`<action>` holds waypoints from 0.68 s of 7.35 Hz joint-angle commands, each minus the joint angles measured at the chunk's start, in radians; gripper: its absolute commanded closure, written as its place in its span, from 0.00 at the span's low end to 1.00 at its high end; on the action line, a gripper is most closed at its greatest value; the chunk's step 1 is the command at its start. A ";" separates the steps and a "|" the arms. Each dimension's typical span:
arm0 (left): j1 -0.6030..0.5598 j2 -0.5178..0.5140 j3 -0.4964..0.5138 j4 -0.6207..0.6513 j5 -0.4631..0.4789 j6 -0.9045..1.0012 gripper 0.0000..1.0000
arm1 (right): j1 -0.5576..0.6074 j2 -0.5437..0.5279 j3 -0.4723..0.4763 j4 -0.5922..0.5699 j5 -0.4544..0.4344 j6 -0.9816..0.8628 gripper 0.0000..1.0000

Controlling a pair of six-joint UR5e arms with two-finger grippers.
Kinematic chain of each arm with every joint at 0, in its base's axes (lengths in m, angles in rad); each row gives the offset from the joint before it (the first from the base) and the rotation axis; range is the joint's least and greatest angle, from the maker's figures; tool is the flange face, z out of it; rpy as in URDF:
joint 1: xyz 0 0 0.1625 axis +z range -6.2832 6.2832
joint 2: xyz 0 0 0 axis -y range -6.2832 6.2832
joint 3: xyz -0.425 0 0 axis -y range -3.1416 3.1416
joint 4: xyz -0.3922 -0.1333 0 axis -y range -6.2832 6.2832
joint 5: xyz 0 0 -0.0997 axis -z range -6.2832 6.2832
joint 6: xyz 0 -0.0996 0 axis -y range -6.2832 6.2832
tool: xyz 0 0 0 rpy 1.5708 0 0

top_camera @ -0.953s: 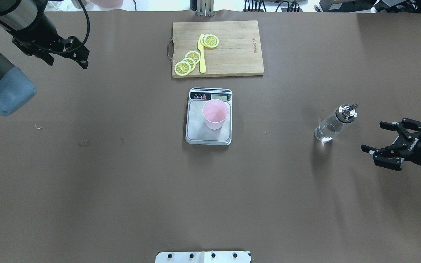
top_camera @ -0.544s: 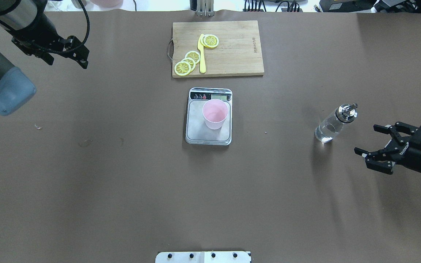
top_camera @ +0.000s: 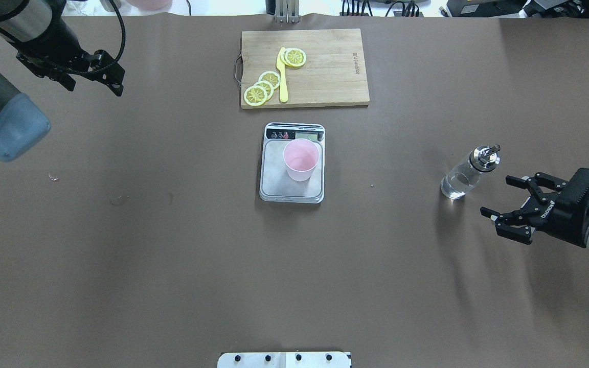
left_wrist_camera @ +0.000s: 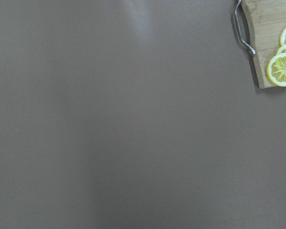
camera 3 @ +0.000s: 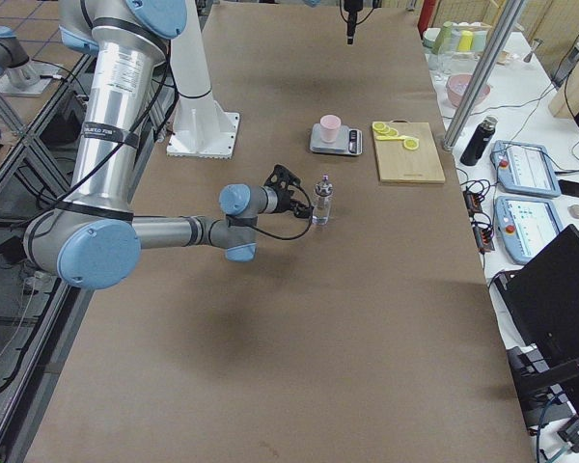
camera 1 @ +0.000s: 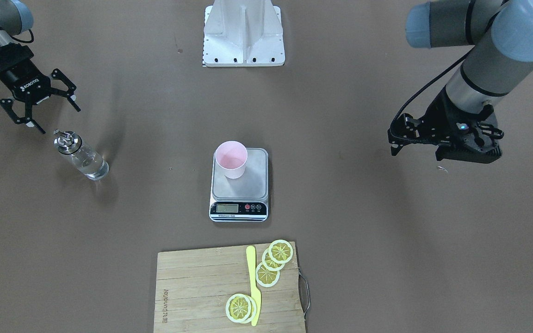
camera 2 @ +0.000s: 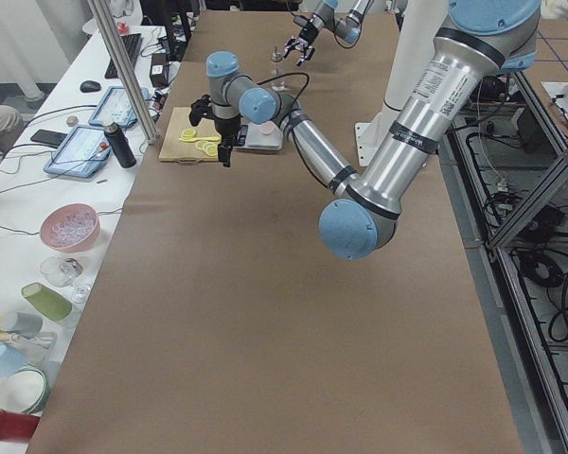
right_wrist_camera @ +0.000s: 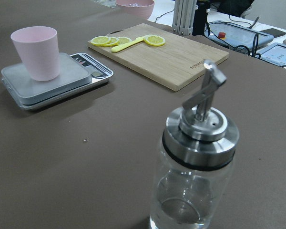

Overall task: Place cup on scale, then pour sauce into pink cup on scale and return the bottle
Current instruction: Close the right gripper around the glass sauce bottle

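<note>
Far left of the scale, the left gripper (top_camera: 119, 82) hangs with jaws apart, holding nothing. The cup (top_camera: 300, 161) stands upright on the scale (top_camera: 274, 180), near the middle of its platform. Well right of the scale the bottle (top_camera: 466, 174) stands untouched on the bench. Just beyond it is the right gripper (top_camera: 496, 194), jaws wide apart. It should straddle the glass body below the metal cap, then close squarely so the bottle stays upright.
</note>
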 commanded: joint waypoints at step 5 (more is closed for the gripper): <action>0.000 -0.001 -0.001 0.000 0.002 0.000 0.02 | 0.002 0.027 -0.072 0.081 -0.005 -0.005 0.03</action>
